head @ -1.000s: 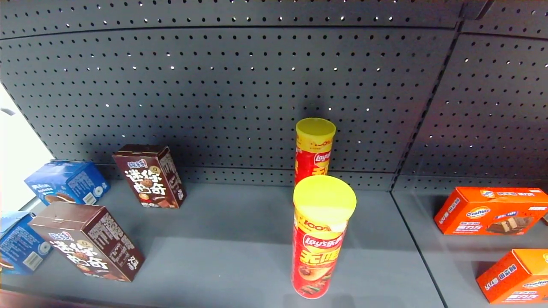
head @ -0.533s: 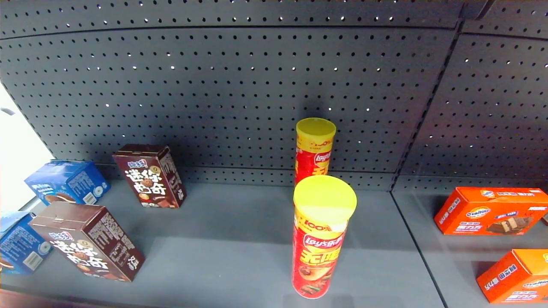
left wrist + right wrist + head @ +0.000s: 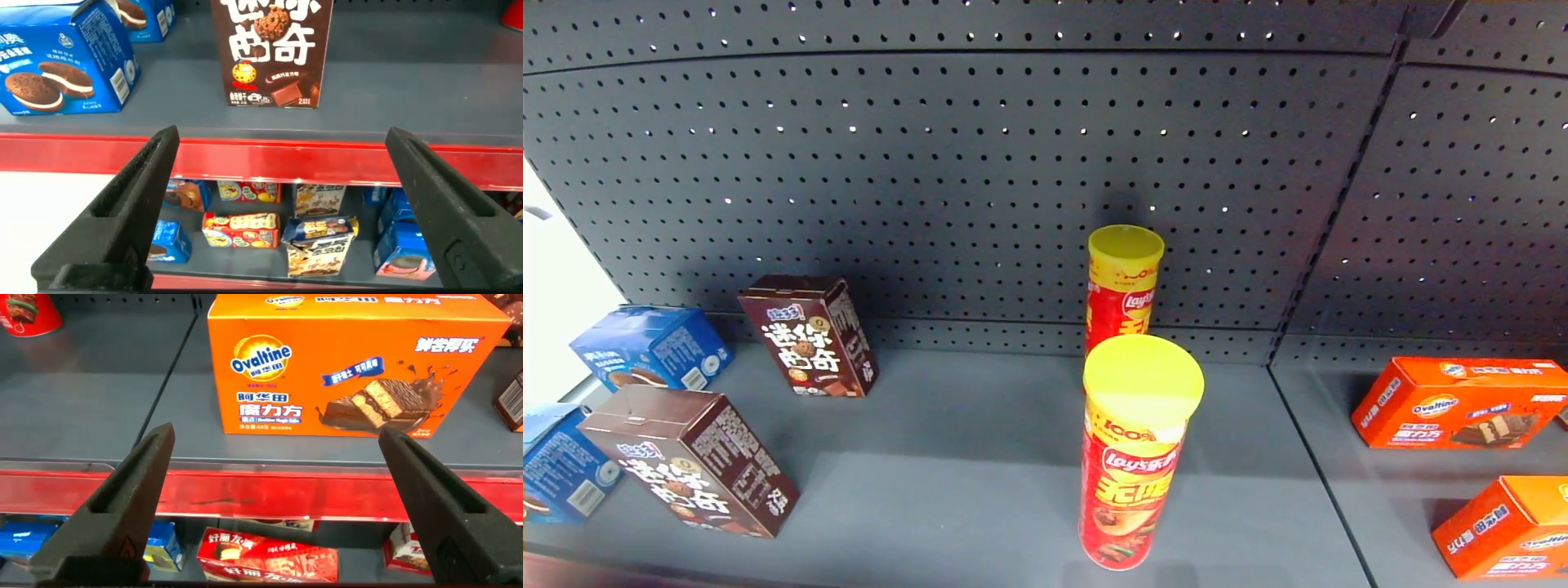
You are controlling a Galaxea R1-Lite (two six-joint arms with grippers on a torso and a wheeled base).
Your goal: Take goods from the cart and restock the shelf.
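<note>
While left gripper (image 3: 282, 137) and right gripper (image 3: 276, 434) are held wide open, empty, grey shelf (image 3: 972, 490) backed by pegboard (image 3: 931, 180), rear can (image 3: 1121, 282) at 12 o'clock of front can (image 3: 1135, 465), brown boxes (image 3: 809, 335) at 9 o'clock, orange boxes (image 3: 1454, 400) at 3 o'clock.

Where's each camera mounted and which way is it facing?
Head: on the head, looking forward and down at the shelf.
Left wrist: level with the shelf's red edge, facing in; left hand open.
Right wrist: same, facing in; right hand open.
Shared: head and left wrist both see the front brown box; head and right wrist, an orange box.
</note>
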